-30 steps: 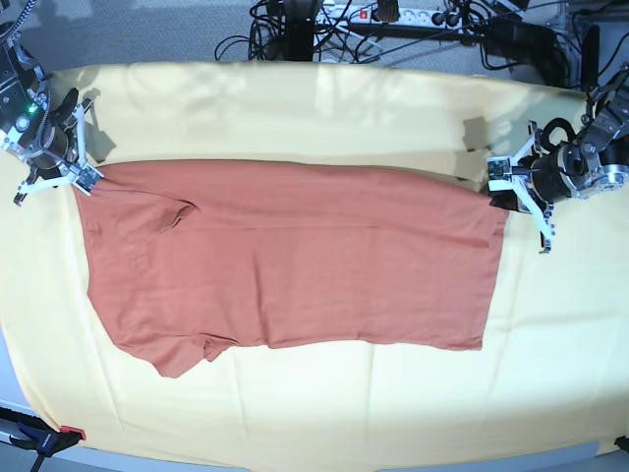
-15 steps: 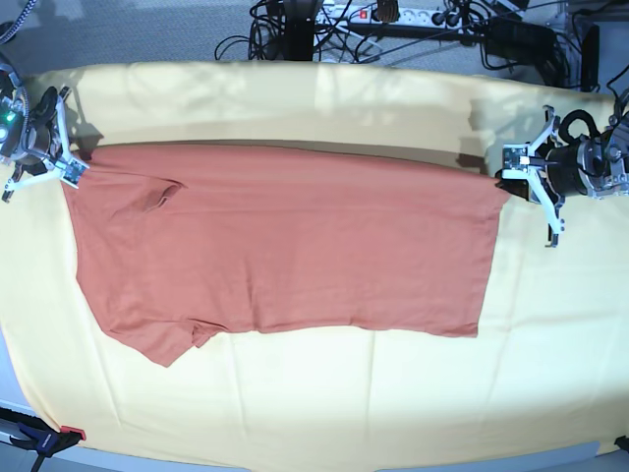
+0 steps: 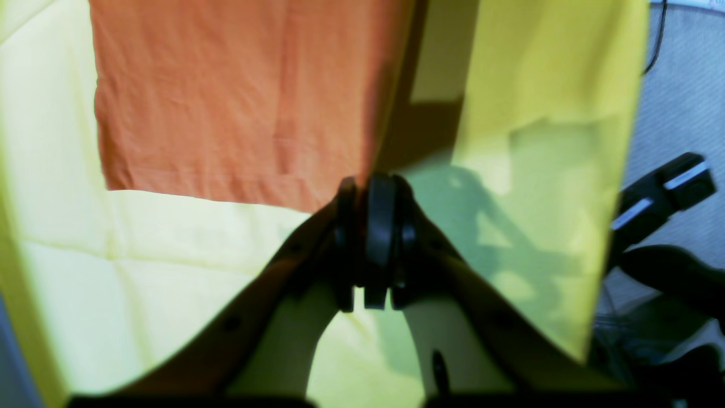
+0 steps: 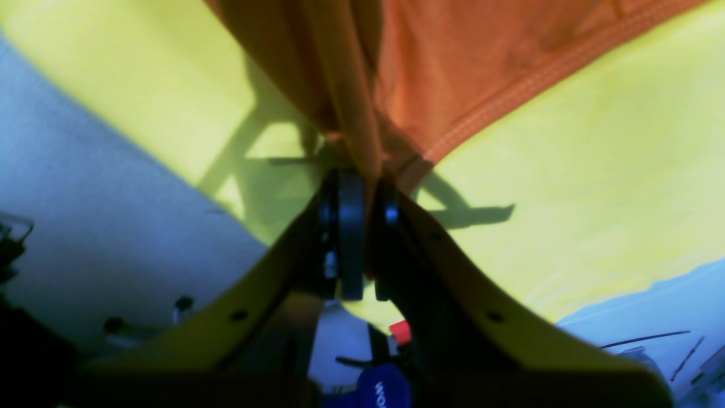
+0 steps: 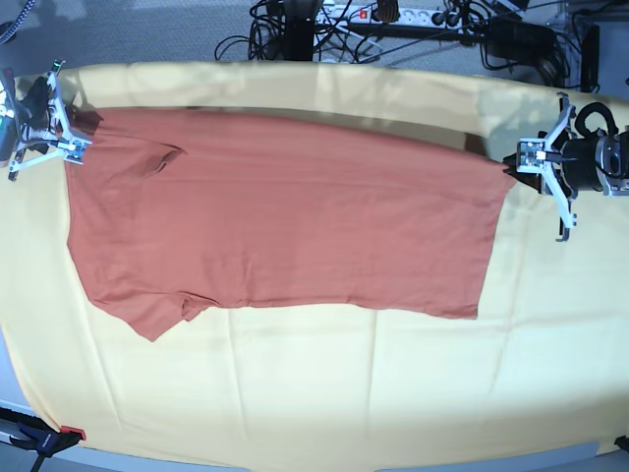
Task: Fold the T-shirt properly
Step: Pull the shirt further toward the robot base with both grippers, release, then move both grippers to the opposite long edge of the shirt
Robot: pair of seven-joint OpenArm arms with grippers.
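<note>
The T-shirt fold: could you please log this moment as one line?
left gripper: shut on T-shirt hem corner | right gripper: shut on shoulder corner | far edge lifted | yellow cloth beneath

place: lab | evidence: cables (image 5: 295,29), power strip (image 5: 418,15) on floor

My base view is bright and sharp, with pale sunlit patches on the yellow cloth (image 5: 324,393) and a dark shadow along the T-shirt's (image 5: 285,216) far edge. Both my wrist views are soft and oversaturated: my own fingers (image 3: 378,226) loom blurred and dark, throwing hard shadows on the cloth
</note>
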